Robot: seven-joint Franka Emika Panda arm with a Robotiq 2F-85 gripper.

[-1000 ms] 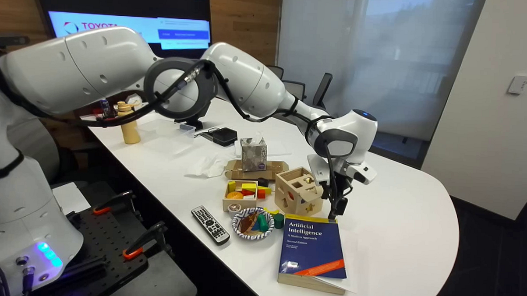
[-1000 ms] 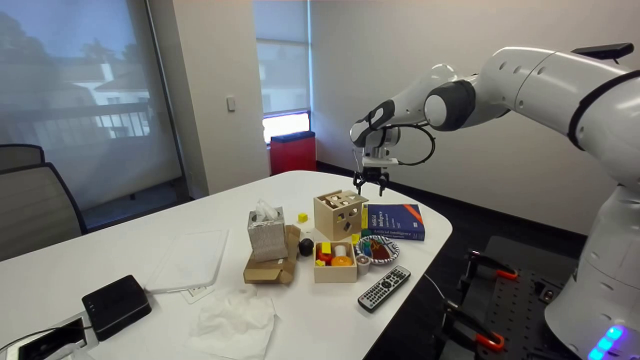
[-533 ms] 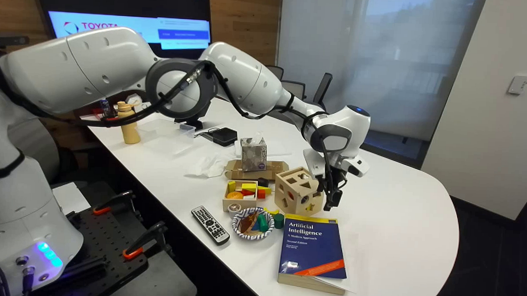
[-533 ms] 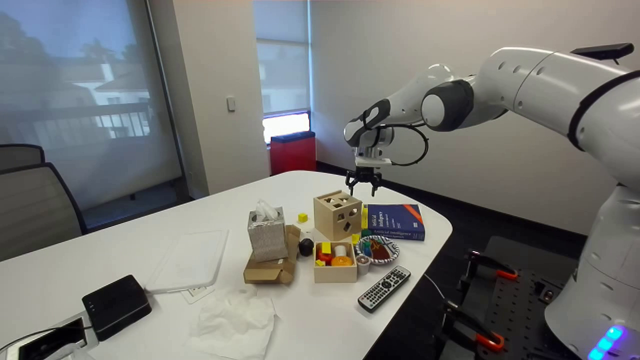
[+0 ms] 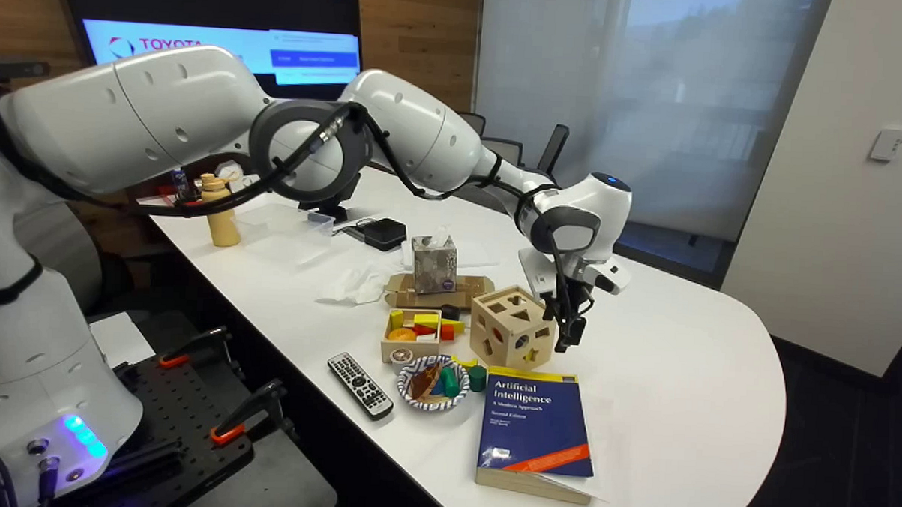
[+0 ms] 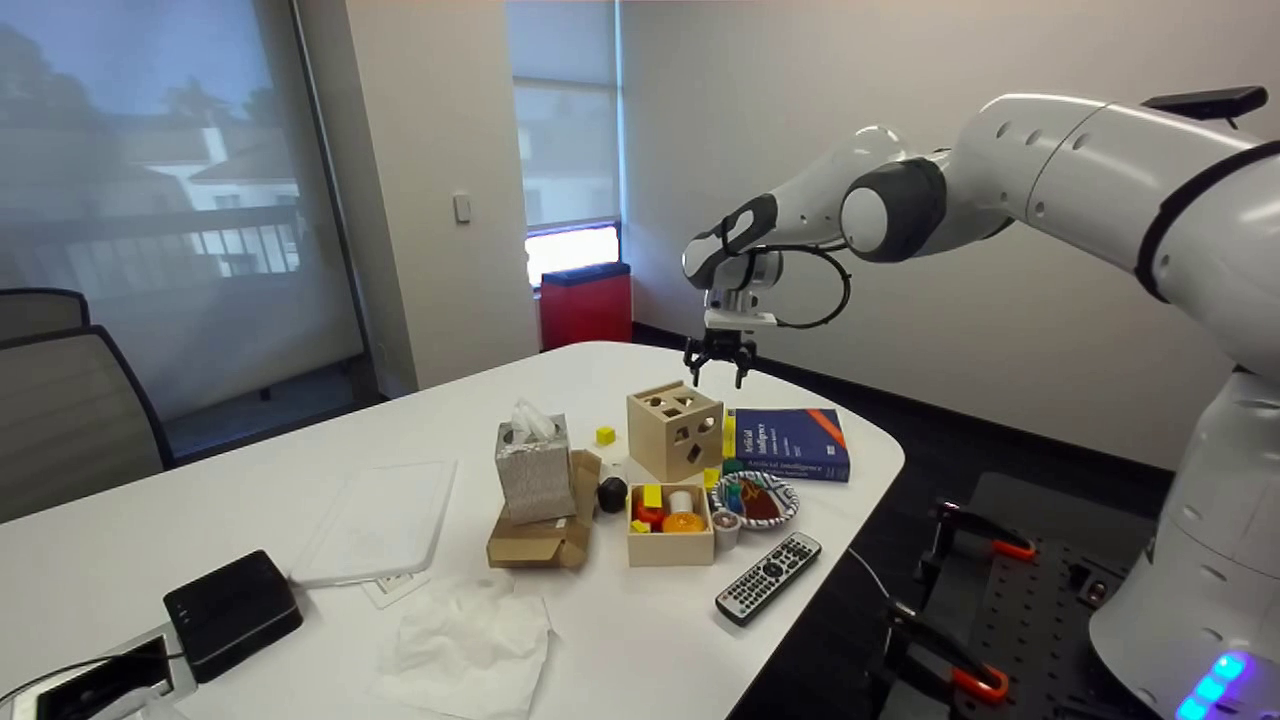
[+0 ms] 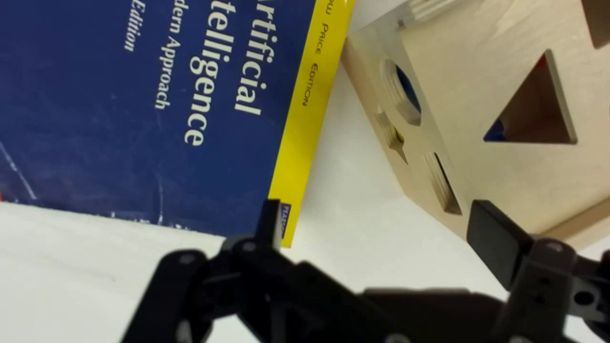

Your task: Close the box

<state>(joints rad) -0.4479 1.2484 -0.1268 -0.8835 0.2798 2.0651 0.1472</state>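
The box (image 5: 510, 334) is a pale wooden cube with shaped holes in its top and sides. In both exterior views it stands upright on the table, and it also shows in an exterior view (image 6: 655, 445). Its lid (image 6: 688, 402) lies flat across the top. In the wrist view the box (image 7: 476, 62) fills the upper right, with a triangular hole in its top. My gripper (image 7: 376, 212) is open and empty, also seen in both exterior views (image 5: 557, 334) (image 6: 718, 378). It hovers beside the box, with one finger close over the box's edge and the other near the book's corner.
The blue book (image 5: 533, 429) lies close beside the box. A patterned bowl (image 6: 757, 500), an open wooden tray of pieces (image 6: 670, 550) and a remote (image 6: 768, 578) stand near it. A tissue box (image 6: 533, 468) sits on flattened cardboard (image 6: 540, 550) behind.
A second ago the lid stuck out tilted over the box's edge; since half a second ago it lies flat on top. My gripper has moved toward the box and slightly up, still open.
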